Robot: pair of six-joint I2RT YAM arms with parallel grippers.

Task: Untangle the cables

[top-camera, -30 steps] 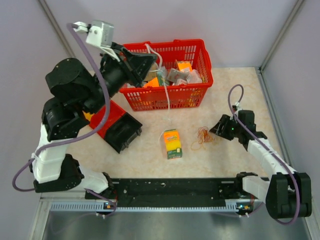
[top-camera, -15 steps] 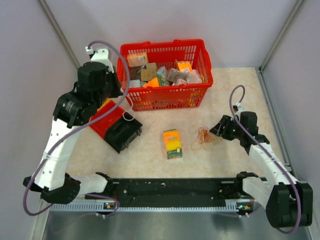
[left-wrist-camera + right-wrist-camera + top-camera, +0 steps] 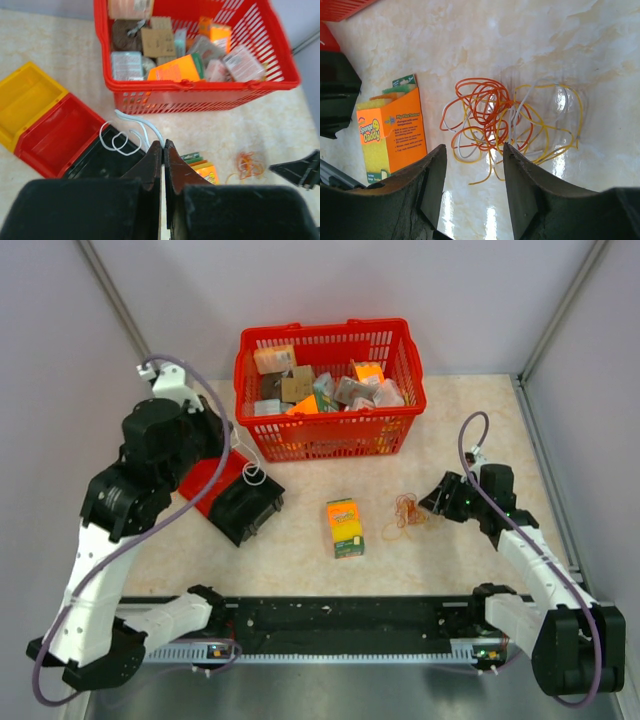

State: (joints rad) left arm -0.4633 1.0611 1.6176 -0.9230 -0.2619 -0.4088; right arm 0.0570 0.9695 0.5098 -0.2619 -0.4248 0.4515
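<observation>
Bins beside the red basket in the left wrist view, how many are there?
3, in a touching row: yellow bin farthest left, red bin in the middle, black bin on the right, partly hidden behind the left claw, white cord looped over it.

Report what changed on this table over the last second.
The left fingers, shut, swung back from over the red basket toward the left, apparently dragging the white cord out onto the black bin. The right fingers, open at the cables, and the sponge box stayed put.
</observation>
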